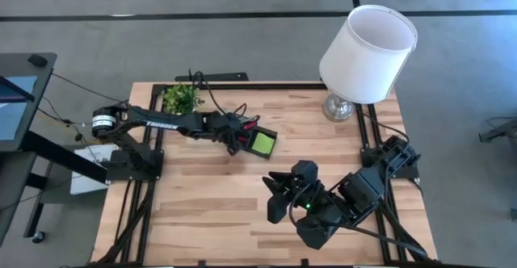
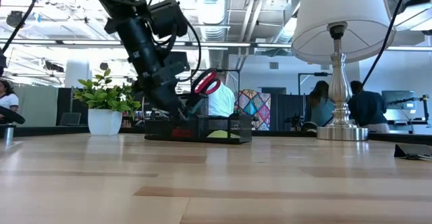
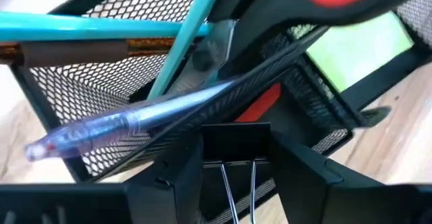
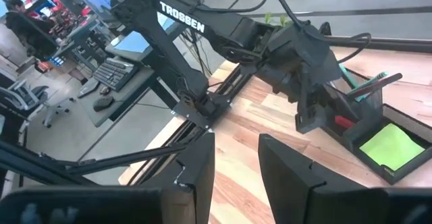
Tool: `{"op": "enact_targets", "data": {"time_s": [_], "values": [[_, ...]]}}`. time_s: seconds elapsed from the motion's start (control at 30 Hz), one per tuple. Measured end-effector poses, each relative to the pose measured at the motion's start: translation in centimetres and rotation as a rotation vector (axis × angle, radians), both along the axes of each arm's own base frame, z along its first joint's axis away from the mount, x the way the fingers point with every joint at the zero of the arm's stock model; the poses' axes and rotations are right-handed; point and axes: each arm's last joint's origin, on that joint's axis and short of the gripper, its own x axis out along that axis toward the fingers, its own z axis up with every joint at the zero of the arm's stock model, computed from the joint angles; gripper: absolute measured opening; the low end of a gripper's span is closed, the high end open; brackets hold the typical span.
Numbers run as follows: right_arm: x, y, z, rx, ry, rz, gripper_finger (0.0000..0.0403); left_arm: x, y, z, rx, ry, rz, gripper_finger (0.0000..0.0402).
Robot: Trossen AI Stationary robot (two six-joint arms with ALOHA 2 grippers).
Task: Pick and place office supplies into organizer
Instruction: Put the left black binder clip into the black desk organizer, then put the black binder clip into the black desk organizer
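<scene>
One black binder clip (image 3: 236, 158) – pinched in the left tool (image 3: 236, 173), poised at the mesh organizer (image 1: 260, 141), centre frame, table (image 1: 210, 211). Right tool (image 4: 236, 160) idles lower right, parted, empty. Risk: clip snagging the rim beside the crowded pens – spilling outside.

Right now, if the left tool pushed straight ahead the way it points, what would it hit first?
Probably the organizer's mesh wall: the left tool, holding a black binder clip, points right at it, with a clear-barrelled pen lying across just ahead. Depth is hard to judge.
</scene>
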Motion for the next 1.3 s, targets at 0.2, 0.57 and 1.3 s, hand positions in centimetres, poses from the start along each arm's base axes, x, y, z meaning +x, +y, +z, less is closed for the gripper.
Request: {"op": "enact_targets", "data": {"time_s": [0.2, 0.57, 1.3], "values": [[0.0, 0.0, 0.0, -0.001, 0.001, 0.001, 0.0108, -0.1, 0.2, 0.0, 0.023, 0.019, -0.044, 0.0154], [0.1, -0.1, 0.0, -0.002, 0.001, -0.003, 0.0108, 0.0, 0.0, -0.1, -0.004, 0.025, -0.145, 0.0167], [-0.2, 0.2, -0.3, 0.048, 0.043, 0.041, 0.0108, 1.8, -2.0, 2.4, -0.133, 0.027, -0.258, 0.0197]]}}
